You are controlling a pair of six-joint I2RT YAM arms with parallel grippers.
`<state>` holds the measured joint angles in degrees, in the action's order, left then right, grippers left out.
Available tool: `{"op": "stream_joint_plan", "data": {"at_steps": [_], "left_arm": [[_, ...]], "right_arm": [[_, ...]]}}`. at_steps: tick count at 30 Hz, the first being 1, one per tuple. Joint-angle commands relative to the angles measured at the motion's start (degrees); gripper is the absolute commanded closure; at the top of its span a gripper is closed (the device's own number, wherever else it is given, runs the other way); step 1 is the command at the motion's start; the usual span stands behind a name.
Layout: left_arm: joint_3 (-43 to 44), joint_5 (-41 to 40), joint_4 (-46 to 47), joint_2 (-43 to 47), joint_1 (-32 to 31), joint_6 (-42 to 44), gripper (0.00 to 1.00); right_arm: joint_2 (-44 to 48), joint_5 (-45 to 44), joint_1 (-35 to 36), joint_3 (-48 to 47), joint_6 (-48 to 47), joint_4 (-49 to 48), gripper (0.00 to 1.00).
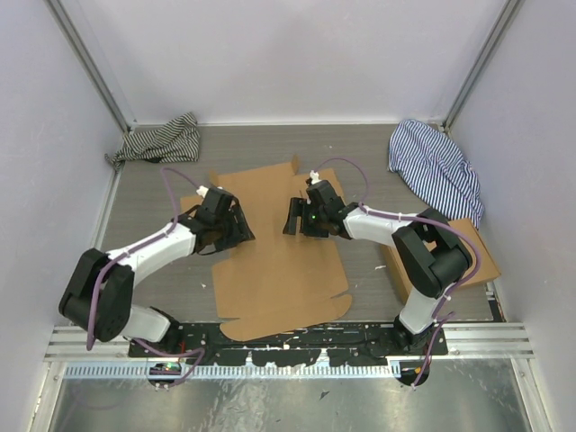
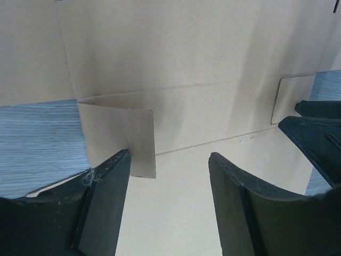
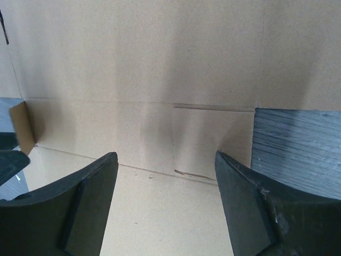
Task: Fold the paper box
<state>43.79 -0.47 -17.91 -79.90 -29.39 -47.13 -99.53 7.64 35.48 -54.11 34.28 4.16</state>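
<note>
Brown die-cut cardboard, the paper box lies mostly flat on the grey counter, so the left tool and right tool hang wide open, empty, over its creases, seemingly poised to lift sides.

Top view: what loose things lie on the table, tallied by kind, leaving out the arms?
Cardboard boxes: 2, the flat paper box and the second box by the right arm
Striped cloths: 2, the dark striped cloth and the blue striped cloth
Total: 4
</note>
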Motion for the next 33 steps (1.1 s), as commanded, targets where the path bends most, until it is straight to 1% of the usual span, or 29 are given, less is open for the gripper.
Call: {"op": "stream_joint_plan", "data": {"at_steps": [1, 11, 15, 18, 21, 26, 31, 33], "left_arm": [[2.8, 1.9, 3.3, -3.4, -0.9, -1.1, 0.33], [3.3, 2.7, 5.6, -15.2, -1.0, -0.5, 0.33], [2.8, 3.1, 5.5, -17.1, -1.0, -0.2, 0.34], [2.8, 2.8, 4.4, -15.3, -1.0, 0.1, 0.34], [4.6, 2.1, 0.8, -11.5, -1.0, 1.2, 0.32], [11.0, -1.3, -8.8, -6.2, -1.0, 3.6, 0.28], [17.3, -5.2, -15.1, -3.3, -0.9, 5.8, 0.26], [20.0, -6.7, -17.4, -2.9, -0.7, 6.7, 0.25]], "right_arm": [[-5.0, 1.8, 1.2, 2.7, 0.6, 8.9, 0.21], [-5.1, 1.7, 1.3, 2.2, 0.5, 9.9, 0.21], [-4.9, 1.5, 1.3, 1.9, 0.6, 10.6, 0.21], [-4.5, 1.3, 1.3, 1.5, 0.6, 11.0, 0.21], [-3.7, 0.6, 1.3, 0.4, 0.4, 12.2, 0.21], [-1.8, -2.8, 1.3, -4.1, -1.0, 17.7, 0.21], [-0.3, -7.4, 1.3, -10.3, -2.4, 23.8, 0.21], [0.0, -10.5, 1.2, -13.8, -3.1, 27.0, 0.21]]}}
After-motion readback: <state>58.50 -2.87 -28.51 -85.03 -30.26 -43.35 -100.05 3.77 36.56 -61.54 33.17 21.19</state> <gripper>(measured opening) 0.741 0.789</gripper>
